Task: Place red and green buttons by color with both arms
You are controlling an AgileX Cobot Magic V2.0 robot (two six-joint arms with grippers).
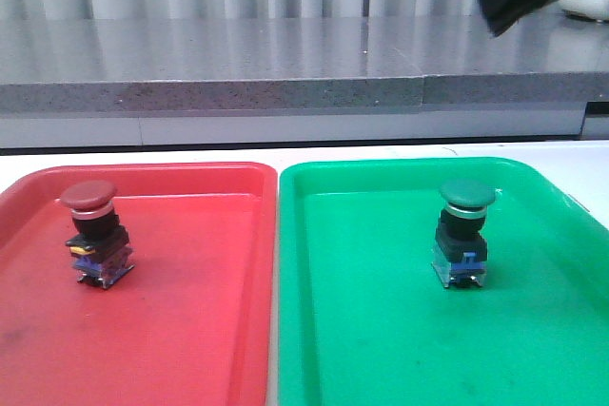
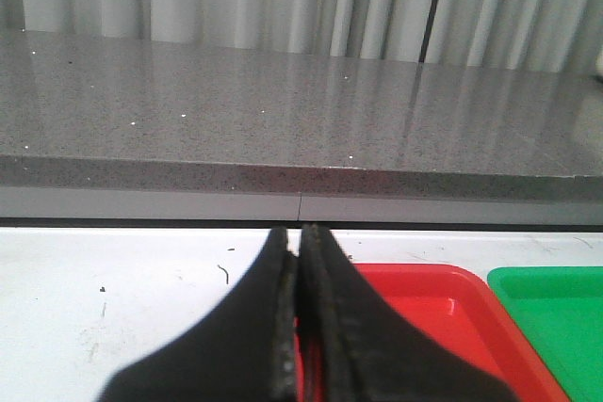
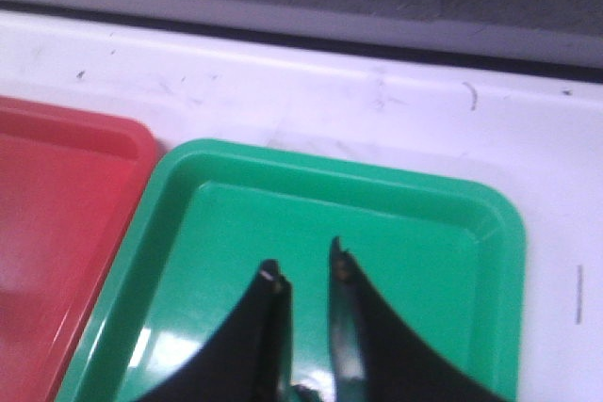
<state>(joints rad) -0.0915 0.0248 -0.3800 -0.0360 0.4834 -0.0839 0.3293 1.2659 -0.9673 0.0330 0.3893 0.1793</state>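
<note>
Sorting looks done: red button (image 1: 95, 231) upright at left of frame in red tray (image 1: 190, 330), green button (image 1: 464, 231) right of centre in green tray (image 1: 381, 330). Left gripper (image 2: 299, 261) jaws pressed together, empty; right gripper (image 3: 306, 265) narrow gap, empty. Green button partly visible at bottom of right wrist view; arms mostly out of front view.

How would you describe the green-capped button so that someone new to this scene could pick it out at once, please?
Two flat trays lie side by side on the white table; look at the green tray on the right. Standing upright in it is the green button, with a silver collar and black body. Its twin in the red tray has a dark red cap.
</note>
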